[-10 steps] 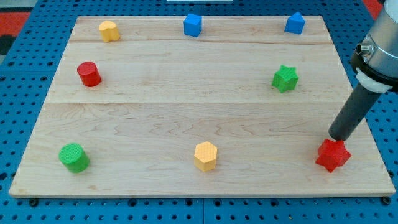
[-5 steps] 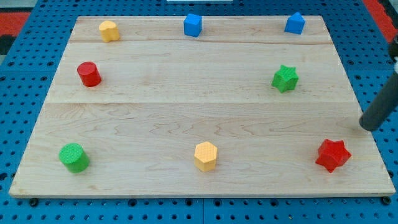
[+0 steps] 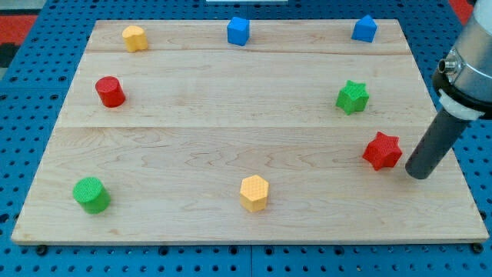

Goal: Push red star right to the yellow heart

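The arm above my tip (image 3: 417, 174) is cut off by the view's right edge and top corner, so its upper body is not seen. Behind the rod, a strip of the wooden board (image 3: 231, 92) is hidden. My tip does not touch the red star (image 3: 383, 151), just left of it

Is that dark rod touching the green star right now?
No, my tip sits beside the red star, on its right, while the green star stands apart, higher up the board.
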### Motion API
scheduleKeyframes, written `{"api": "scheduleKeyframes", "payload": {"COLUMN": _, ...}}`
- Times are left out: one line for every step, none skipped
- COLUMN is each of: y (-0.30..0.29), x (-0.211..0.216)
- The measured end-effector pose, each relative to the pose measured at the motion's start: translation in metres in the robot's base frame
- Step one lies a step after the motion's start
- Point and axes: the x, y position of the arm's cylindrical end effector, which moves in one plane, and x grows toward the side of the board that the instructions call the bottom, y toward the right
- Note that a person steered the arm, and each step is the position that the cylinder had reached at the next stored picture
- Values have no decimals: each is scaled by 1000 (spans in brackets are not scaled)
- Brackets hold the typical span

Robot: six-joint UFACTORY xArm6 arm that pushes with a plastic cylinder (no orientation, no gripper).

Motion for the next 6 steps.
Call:
{"api": "scheduleKeyframes", "payload": {"y": -34, "x": -25}}
{"api": "scheduleKeyframes", "payload": {"y": -139, "x": -29}}
{"api": "scheduleKeyframes", "payload": {"y": -240, "x": -37}}
{"api": "scheduleKeyframes", "payload": {"y": -309, "x": -88}}
{"api": "scheduleKeyframes", "payload": {"y": -355, "x": -136}}
{"api": "scheduleKeyframes", "payload": {"y": -396, "x": -178}}
